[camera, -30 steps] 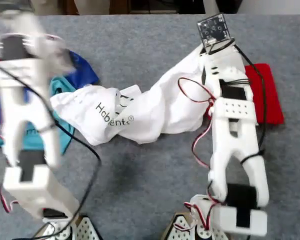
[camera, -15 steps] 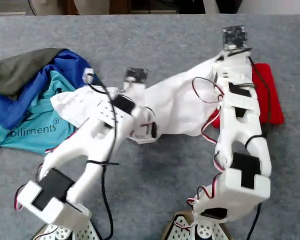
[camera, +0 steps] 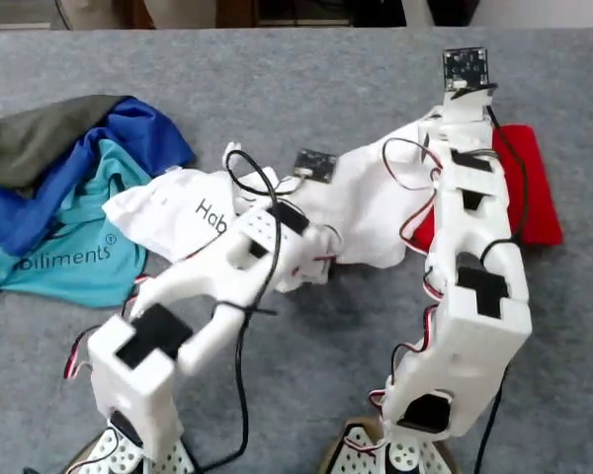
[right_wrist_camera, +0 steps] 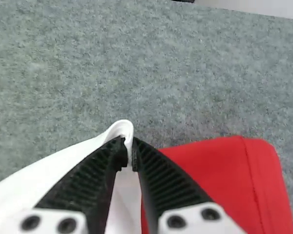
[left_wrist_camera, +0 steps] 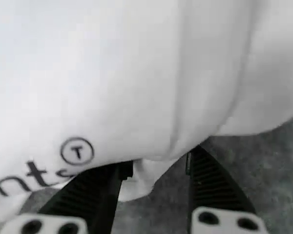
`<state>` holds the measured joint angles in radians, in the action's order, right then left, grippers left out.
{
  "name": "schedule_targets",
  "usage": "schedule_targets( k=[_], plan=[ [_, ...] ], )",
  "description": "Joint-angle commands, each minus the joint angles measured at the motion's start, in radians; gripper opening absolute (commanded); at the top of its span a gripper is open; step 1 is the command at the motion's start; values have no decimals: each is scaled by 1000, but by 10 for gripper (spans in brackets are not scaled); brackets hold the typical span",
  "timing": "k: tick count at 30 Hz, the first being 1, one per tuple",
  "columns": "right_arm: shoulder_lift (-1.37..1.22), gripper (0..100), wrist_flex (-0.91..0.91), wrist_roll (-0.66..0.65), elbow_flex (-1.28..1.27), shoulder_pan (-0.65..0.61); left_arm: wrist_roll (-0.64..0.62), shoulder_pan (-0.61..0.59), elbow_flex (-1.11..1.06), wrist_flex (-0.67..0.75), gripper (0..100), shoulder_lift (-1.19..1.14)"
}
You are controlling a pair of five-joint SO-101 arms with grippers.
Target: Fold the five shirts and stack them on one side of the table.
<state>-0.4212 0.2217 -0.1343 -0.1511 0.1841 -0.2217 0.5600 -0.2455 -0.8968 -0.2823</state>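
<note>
While the grey, blue and teal shirts [camera: 79, 188] wait heaped at the left edge of the bench [camera: 277, 79], the white shirt [camera: 366, 197] lies stretched across the middle, seemingly to be spread for folding. The left gripper [left_wrist_camera: 154, 175] stands moderately open, its jaws straddling the shirt's near hem without pinching it. The right gripper [right_wrist_camera: 128, 146] is clamped on a far corner, just beside the folded red shirt [camera: 534, 188], probably the stack's start.
</note>
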Motion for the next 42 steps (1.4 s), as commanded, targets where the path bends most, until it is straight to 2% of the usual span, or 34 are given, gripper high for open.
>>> schedule_targets(
  k=[1, 4, 11, 16, 18, 24, 28, 30, 33, 35, 42],
  plan=[
    [8, 2, 9, 11, 64, 10, 2, -141, 89, 48, 133, -61],
    [7, 2, 9, 11, 65, 10, 2, -239, 193, -34, 19, -94],
    [8, 2, 9, 11, 61, 4, 2, -364, 466, -353, 19, -94],
    [5, 2, 9, -8, 64, 2, 12, -376, 559, -474, 19, -101],
    [4, 2, 9, -41, 62, -13, 80, -364, 572, -532, 19, -94],
    [4, 2, 9, -74, 58, -38, 247, -351, 721, -845, 19, -104],
    [4, 2, 9, -74, 58, -38, 331, -381, 684, -864, 32, -88],
    [4, 2, 9, -74, 58, -38, 384, -384, 624, -864, 107, -70],
    [4, 2, 9, -74, 58, -38, 382, -384, 548, -864, 242, -25],
    [4, 2, 9, -74, 58, -38, 382, -405, 523, -862, 291, 12],
    [4, 2, 9, -74, 58, -39, 381, -483, 522, -859, 260, 67]
  ],
)
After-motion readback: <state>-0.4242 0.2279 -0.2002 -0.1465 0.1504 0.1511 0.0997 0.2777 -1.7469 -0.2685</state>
